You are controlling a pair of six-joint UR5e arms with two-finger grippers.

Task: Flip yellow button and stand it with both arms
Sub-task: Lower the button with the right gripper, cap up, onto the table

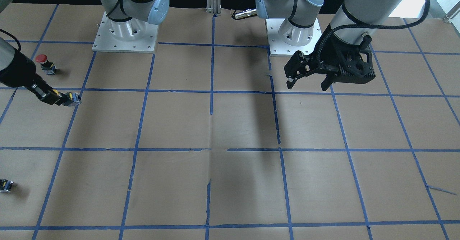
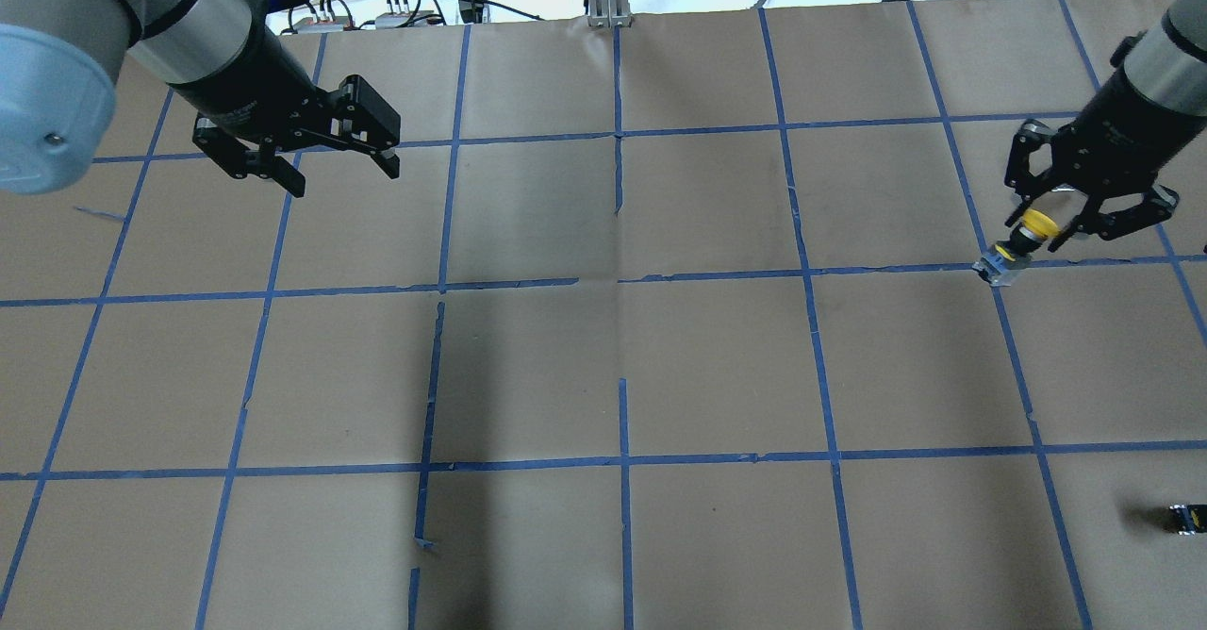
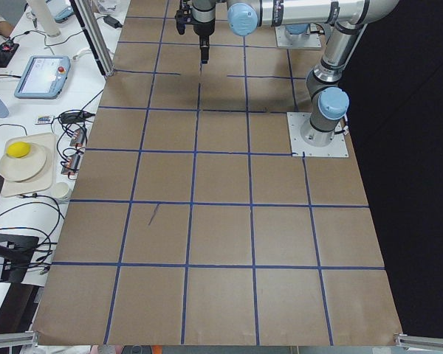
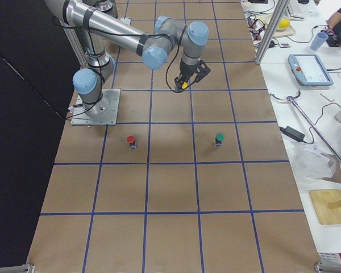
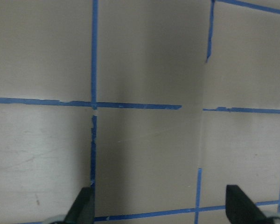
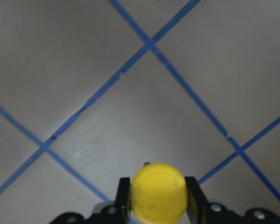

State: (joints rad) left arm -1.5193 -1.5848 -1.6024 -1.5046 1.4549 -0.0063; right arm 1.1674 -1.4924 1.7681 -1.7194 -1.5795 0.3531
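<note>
Clamping the cap of the yellow button point(image 2: 1018, 245) between its two fingers point(image 6: 124, 198), the right gripper point(image 2: 1047, 223) hangs at the bench's right-hand side, tilted over a blue tape crossing. The right wrist view shows the round yellow cap facing back toward the camera with a finger pressed against each side. The grey-and-black contact block points away from the wrist, down toward the bench point(image 2: 622, 366). That hold leaves the block free, which I judge is the point: the other arm can then take the boxy end or steady it for the flip. Whether the block's tip touches the paper or hangs just above it I cannot tell.

Well apart, on the opposite half of the bench, the left gripper point(image 2: 344, 179) hovers above the surface with its jaws spread wide. Its wrist view shows only bare brown paper and tape lines between the fingertips. Being spread and idle, it looks ready to receive, but it has a long way to travel before both arms can work on the button together.

Farther out, a red-capped button point(image 1: 42, 62) stands near the right arm, and a green-capped button point(image 4: 219, 138) stands farther along the bench. Neither of them lies between the two grippers.
</note>
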